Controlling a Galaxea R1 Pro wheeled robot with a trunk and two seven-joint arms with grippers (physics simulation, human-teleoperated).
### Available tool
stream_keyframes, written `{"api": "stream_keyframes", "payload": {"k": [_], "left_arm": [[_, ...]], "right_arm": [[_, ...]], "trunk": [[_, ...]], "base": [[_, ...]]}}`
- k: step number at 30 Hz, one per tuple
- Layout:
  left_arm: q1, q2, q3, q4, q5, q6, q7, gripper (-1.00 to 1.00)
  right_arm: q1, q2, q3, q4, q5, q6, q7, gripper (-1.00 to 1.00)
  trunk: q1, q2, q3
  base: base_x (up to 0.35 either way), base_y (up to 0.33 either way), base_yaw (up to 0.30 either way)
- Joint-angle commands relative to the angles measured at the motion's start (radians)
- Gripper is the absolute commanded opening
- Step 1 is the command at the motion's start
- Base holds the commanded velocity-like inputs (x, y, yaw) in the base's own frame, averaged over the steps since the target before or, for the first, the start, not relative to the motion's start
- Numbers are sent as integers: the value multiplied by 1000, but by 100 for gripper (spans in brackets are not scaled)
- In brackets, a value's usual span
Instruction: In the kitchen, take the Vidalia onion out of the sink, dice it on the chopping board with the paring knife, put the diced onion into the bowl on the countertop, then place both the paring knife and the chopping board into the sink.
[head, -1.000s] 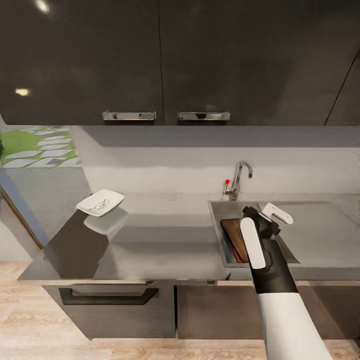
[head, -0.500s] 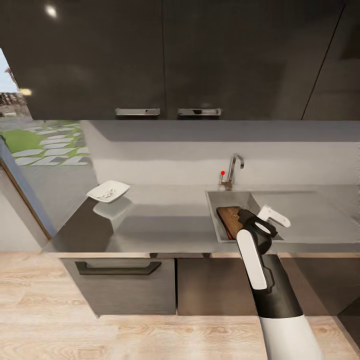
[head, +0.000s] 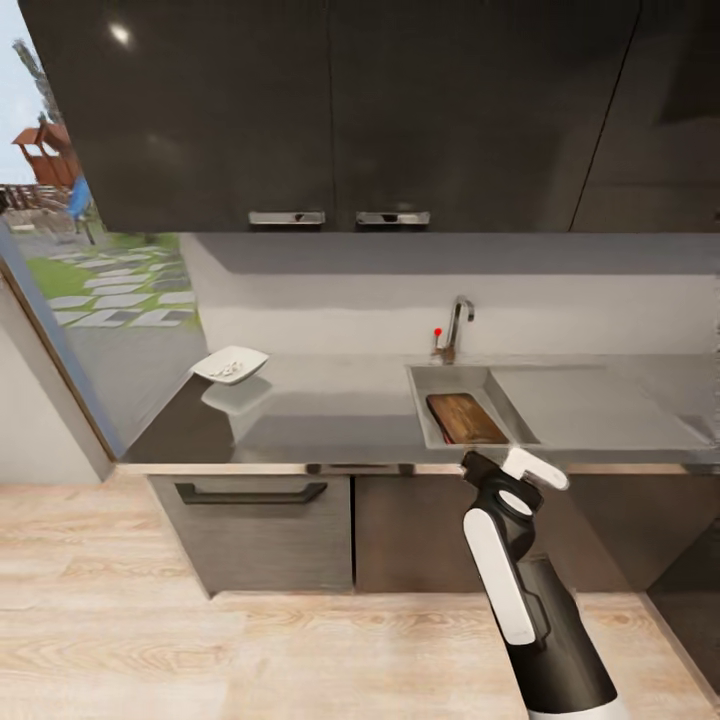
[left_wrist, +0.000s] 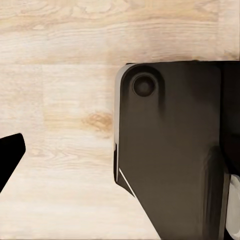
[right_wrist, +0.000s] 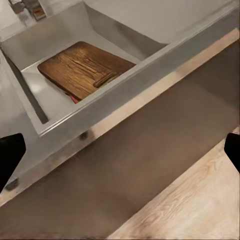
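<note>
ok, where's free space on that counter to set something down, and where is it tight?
Free: the countertop stretch between the bowl and the sink, and the drainboard beyond the basin. Crowded: the basin itself, where the chopping board covers most of the floor.

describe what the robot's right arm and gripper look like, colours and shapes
The right arm is a glossy black tube with a long white rounded strip along it and a white sleeve at its base. The wrist carries a black ring-shaped joint. The right gripper has a white, blunt, rounded casing and black fingertips.
</note>
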Motion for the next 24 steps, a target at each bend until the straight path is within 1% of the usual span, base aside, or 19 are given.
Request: {"api": "stream_keyframes", "payload": {"k": [1, 3, 5, 6, 8, 10, 12, 13, 14, 15, 16, 17, 18, 20, 23, 24], "left_arm": [[0, 1, -9, -2, 8, -1, 4, 100], [0, 1, -9, -2, 8, -1, 4, 100], [0, 1, -9, -2, 8, -1, 4, 100], [0, 1, -9, -2, 8, -1, 4, 100], [0, 1, -9, -2, 8, -1, 5, 100], [0, 1, -9, -2, 8, -1, 5, 100], [0, 1, -9, -2, 8, -1, 6, 100], [0, 1, -9, -2, 8, -1, 6, 100], [0, 1, -9, -2, 8, -1, 6, 100], [0, 1, -9, -2, 8, -1, 6, 100], [0, 1, -8, -2, 8, -1, 6, 100], [0, 1, -8, -2, 8, -1, 6, 100], [0, 1, -8, -2, 8, -1, 6, 100], [0, 1, -8, -2, 8, -1, 6, 100], [0, 1, -8, -2, 8, 0, 6, 100], [0, 0, -7, -3, 8, 0, 7, 100]], "right_arm": [[7, -1, 1, -1, -3, 7, 13, 100], [22, -1, 1, -1, -1, 6, 47, 100], [30, -2, 1, 1, 0, 7, 64, 100], [35, -16, 1, 12, 2, 7, 76, 100], [36, -29, 1, 46, 2, 6, 99, 100], [36, -36, 0, 111, 3, 5, 167, 100], [36, -48, -1, 174, 5, -12, 240, 100], [36, -58, -1, 208, 6, -33, 272, 100], [37, -64, -1, 226, 6, -47, 286, 100], [36, -76, 0, 264, 6, -79, 308, 100], [36, -90, 0, 324, 5, -133, 330, 100], [36, -93, 0, 345, 5, -151, 336, 100], [37, -100, 0, 433, 4, -219, 364, 100], [37, -104, -1, 526, 5, -276, 410, 100], [36, -109, -1, 667, 7, -348, 500, 100], [36, -121, -1, 734, 8, -386, 540, 100]], "trunk": [[0, -2, -2], [0, -2, -2], [0, -2, -2], [0, -2, -2], [0, -2, -2], [0, -2, -2], [0, -2, -2], [0, -2, -2], [0, -2, -2], [0, -2, -2], [0, -2, -2], [0, -2, -2], [0, -2, -2], [0, -2, -2], [0, -2, -2], [0, -2, -2]], "base": [[-343, 0, 0], [-343, 0, 0], [-343, 0, 0], [-273, 0, 0], [-147, 0, 0], [-42, 0, 0], [-17, 0, 0], [-9, 0, 0], [-7, 0, 0], [-4, 0, 0], [-2, 0, 0], [-2, 0, 0], [0, 0, 0], [0, 0, 0], [0, 0, 0], [0, 0, 0]]}}
